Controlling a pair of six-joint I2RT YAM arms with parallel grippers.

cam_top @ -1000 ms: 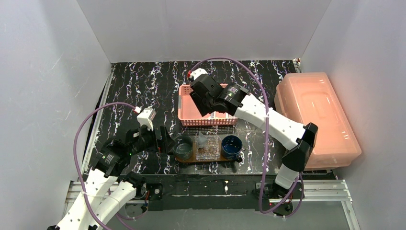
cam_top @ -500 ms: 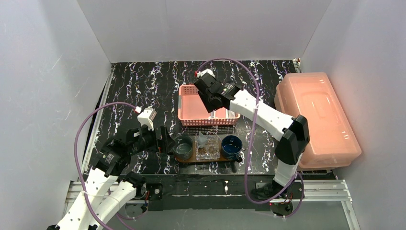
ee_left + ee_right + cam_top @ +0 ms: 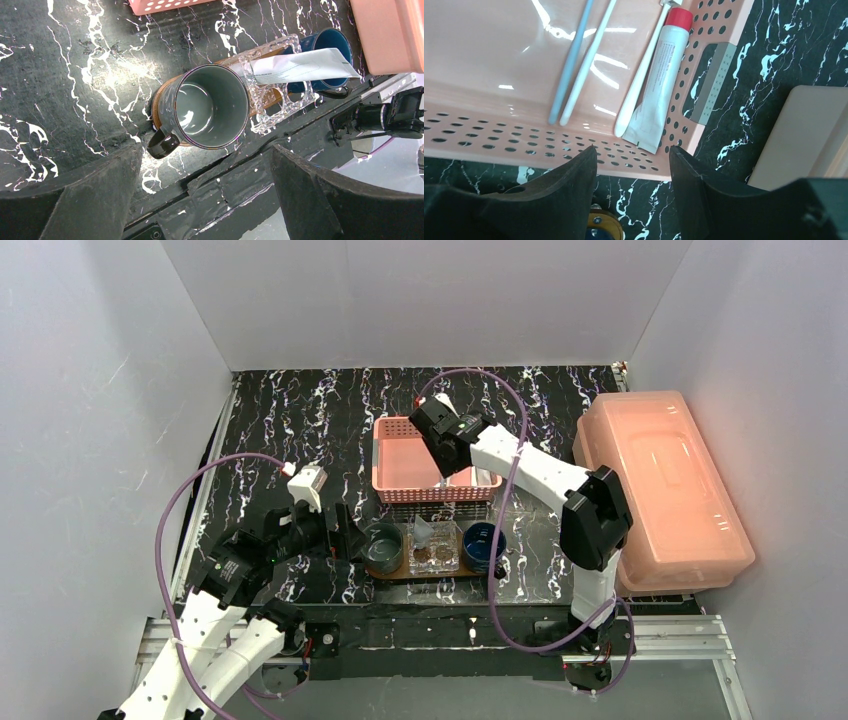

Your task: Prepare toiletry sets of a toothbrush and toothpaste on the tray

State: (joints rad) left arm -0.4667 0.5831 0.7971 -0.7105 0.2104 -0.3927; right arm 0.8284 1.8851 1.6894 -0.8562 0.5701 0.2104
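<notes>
The toothpaste [image 3: 658,90] lies flat along the right wall of the basket [image 3: 524,137], red cap toward the far corner and crimped tail toward the near wall. A white toothbrush [image 3: 640,75] lies parallel against its left side. The right gripper [image 3: 631,159] hangs over the near wall, jaws apart. The tube's long axis runs straight away from them, so the gap would span its width. The tray [image 3: 432,573] sits at the table's near edge, just in front of the basket. The left gripper [image 3: 205,150], spread open and empty, waits by the tray's left end, so the right arm looks better placed for this pick.
</notes>
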